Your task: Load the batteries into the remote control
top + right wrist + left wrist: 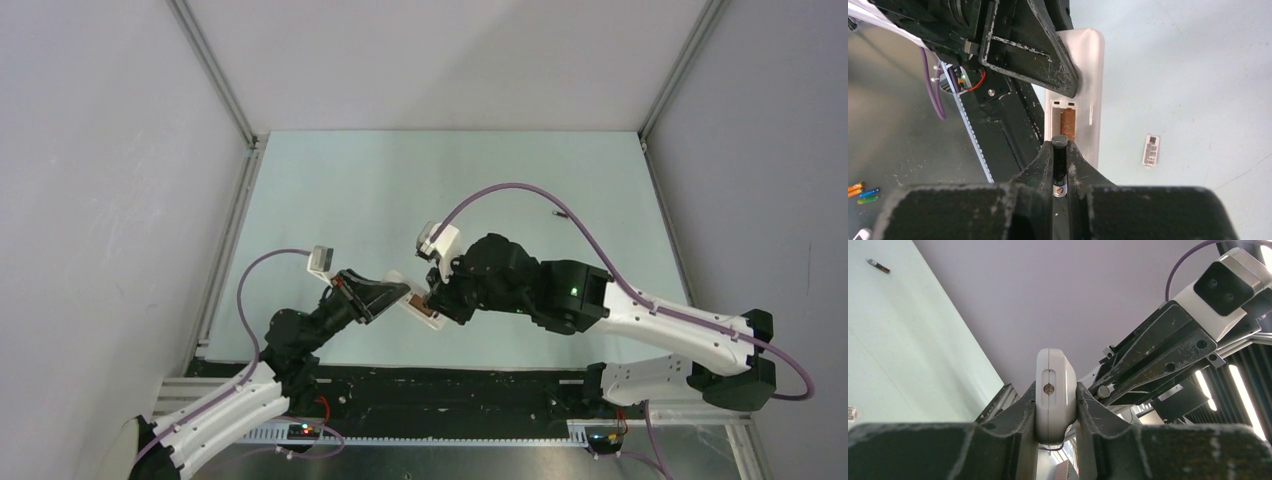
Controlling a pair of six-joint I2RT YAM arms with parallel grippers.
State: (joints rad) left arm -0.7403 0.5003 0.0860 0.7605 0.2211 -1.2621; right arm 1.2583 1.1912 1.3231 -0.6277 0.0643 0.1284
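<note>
My left gripper (392, 294) (1055, 392) is shut on the white remote control (412, 306) (1055, 405), gripping its front and back faces and holding it above the table. In the right wrist view the remote (1089, 75) shows its back, with an open battery recess (1064, 121). My right gripper (433, 297) (1060, 149) is shut on a dark battery (1059, 167), whose paler end points at the recess from just short of it. A second battery (558, 212) (879, 266) lies on the table at the far right.
The small flat pale cover plate (1151, 149) lies on the pale green table (400, 190) to the right of the remote. The two grippers meet tip to tip above the table. Aluminium rails (225, 240) line the sides.
</note>
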